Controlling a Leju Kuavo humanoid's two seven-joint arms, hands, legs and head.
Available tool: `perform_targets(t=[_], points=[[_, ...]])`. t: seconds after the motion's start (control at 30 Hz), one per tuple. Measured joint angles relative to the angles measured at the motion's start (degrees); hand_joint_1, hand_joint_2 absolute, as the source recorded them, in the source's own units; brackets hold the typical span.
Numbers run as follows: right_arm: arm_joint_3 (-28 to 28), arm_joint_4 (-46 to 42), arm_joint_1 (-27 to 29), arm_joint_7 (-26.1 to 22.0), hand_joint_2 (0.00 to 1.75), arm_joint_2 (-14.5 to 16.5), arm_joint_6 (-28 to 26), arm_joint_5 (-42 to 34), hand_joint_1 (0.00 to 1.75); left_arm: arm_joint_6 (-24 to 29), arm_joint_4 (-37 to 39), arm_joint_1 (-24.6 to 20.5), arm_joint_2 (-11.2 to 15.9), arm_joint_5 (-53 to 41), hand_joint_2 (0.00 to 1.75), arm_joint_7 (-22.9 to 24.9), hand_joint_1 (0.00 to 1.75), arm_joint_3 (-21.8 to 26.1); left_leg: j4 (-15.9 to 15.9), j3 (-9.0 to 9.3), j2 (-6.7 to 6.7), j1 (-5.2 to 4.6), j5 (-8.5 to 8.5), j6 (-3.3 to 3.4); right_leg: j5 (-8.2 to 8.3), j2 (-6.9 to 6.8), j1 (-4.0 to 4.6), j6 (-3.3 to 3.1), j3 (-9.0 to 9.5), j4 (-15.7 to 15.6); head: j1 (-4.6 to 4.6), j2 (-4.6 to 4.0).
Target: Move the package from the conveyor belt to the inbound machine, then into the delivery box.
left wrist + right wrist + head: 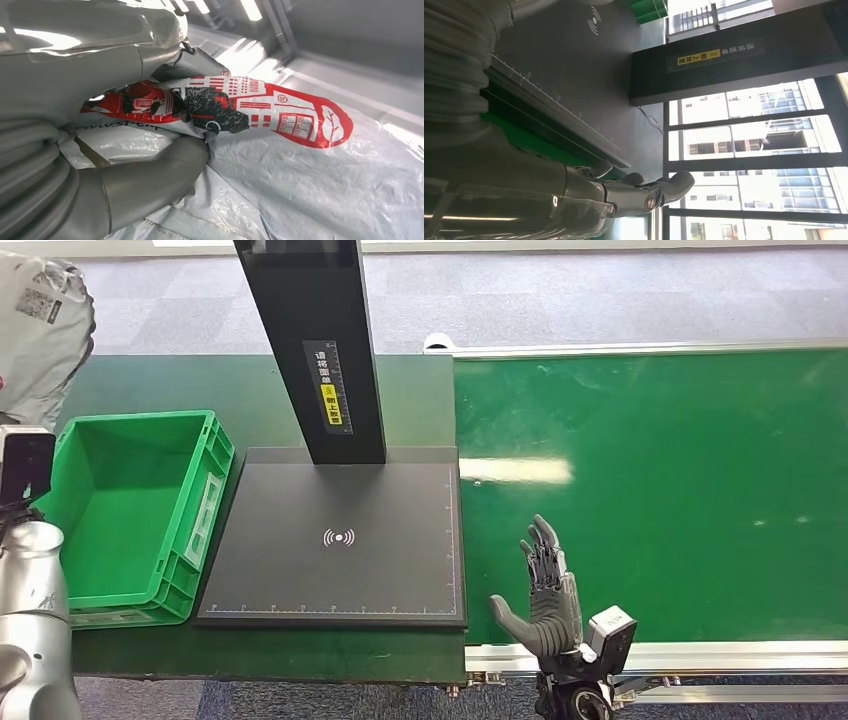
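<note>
Though cropped, the left hand [125,150] grips the package [280,165].

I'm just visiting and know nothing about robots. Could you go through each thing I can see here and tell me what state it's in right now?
Package: gripped by the left robot hand, raised beyond the crate's far left corner.
Right robot hand: open, empty, fingers spread over the belt's near edge.
Green crate: upright, nothing in it.
Inbound machine plate: flat, nothing on it.
Conveyor belt: bare where visible.
</note>
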Motion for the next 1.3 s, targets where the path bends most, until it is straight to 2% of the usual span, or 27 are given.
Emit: perform_targets(t=[0.17,0.23,0.37,0.67,0.7,0.8,0.83,0.9,1.0,1.07,1.17,1.3], points=[[0.00,0.22,-0.20,-0.01,1.75,0.00,-0.02,0.19,0.00,0.23,6.87,-1.75,1.95,-1.75,1.75,1.10,1.75,1.23,0.00,-0.05,-0.06,-0.01,-0.01,-0.01,0.00,-0.02,-0.01,0.00,-0.03,-0.02,0.01,0.01],[0.00,0.55,-0.53,0.00,1.75,0.00,-0.27,0.47,0.00,-1.58,8.37,-2.12,2.41,-1.99,1.75,1.08,1.75,1.74,0.00,-0.05,-0.06,-0.01,-0.01,-0.01,0.00,-0.02,-0.01,0.00,-0.03,-0.02,0.00,0.01],[0.00,1.34,-1.36,0.00,1.75,0.00,-1.02,0.78,0.00,-7.52,9.50,-2.19,2.53,0.15,1.75,-1.69,1.75,3.43,0.00,-0.04,-0.07,0.01,-0.01,-0.01,0.00,-0.02,0.00,0.00,-0.05,-0.02,0.00,0.01],[0.00,2.33,-1.99,-0.01,1.75,0.00,-1.11,0.79,0.00,-8.62,10.45,-2.20,2.50,0.82,1.75,-2.26,1.75,5.07,0.00,-0.06,-0.07,0.00,-0.01,-0.01,0.00,-0.02,0.00,0.00,-0.06,-0.02,0.00,0.00],[0.00,2.40,-2.02,0.00,1.75,0.00,-1.11,0.79,0.00,-8.62,10.49,-2.20,2.50,0.83,1.75,-2.26,1.67,5.12,0.00,-0.06,-0.07,0.00,-0.01,-0.01,0.00,-0.02,0.00,0.00,-0.06,-0.02,0.00,0.00],[0.00,2.57,-2.03,-0.01,1.75,0.00,-1.11,0.78,0.00,-9.30,10.57,-2.20,2.48,1.18,1.75,-2.51,0.36,5.23,0.00,-0.06,-0.07,0.00,-0.01,-0.01,0.00,-0.02,0.00,0.00,-0.06,-0.02,0.00,0.01],[0.00,2.63,-2.05,0.00,1.75,0.00,-1.07,0.72,0.00,-10.92,10.43,-2.13,2.40,2.12,1.75,-2.83,0.00,5.31,0.00,-0.06,-0.08,0.00,-0.01,-0.01,0.00,-0.02,0.00,0.00,-0.06,-0.02,0.00,0.01],[0.00,2.74,-2.09,0.00,1.75,0.01,-0.99,0.45,0.00,-18.78,8.71,-1.39,1.88,7.23,1.75,-3.55,0.00,5.46,0.00,-0.06,-0.08,0.00,-0.01,-0.01,0.00,-0.02,0.00,0.00,-0.06,-0.02,-0.01,0.01],[0.00,2.80,-2.21,0.00,1.75,0.02,-0.98,-0.04,0.00,-37.07,2.54,1.04,0.23,20.72,1.75,-4.07,0.00,5.50,0.01,-0.06,-0.06,0.00,-0.01,-0.01,0.00,-0.02,0.00,0.00,-0.07,-0.02,-0.01,0.00],[0.00,2.80,-2.36,0.00,1.75,0.02,-1.16,-0.11,0.00,-44.89,-1.61,2.29,-0.97,26.77,1.75,-4.14,0.00,5.43,0.01,-0.07,-0.05,0.00,-0.02,-0.01,0.00,-0.02,-0.01,0.00,-0.08,-0.02,0.01,0.01],[0.00,2.82,-2.51,-0.01,1.75,0.07,-1.81,-0.32,0.00,-49.81,-5.77,3.01,-2.49,30.27,1.75,-4.13,0.00,5.35,0.01,-0.07,-0.08,0.00,-0.02,-0.01,0.00,-0.02,-0.01,0.00,-0.08,-0.02,0.01,0.02],[0.00,2.80,-2.51,-0.01,1.75,0.16,-3.14,-0.61,0.00,-49.44,-8.28,3.11,-3.69,30.13,1.75,-3.71,0.00,5.12,0.01,-0.07,-0.09,0.00,-0.02,-0.01,0.00,-0.02,-0.01,0.00,-0.08,-0.02,0.00,0.01]])
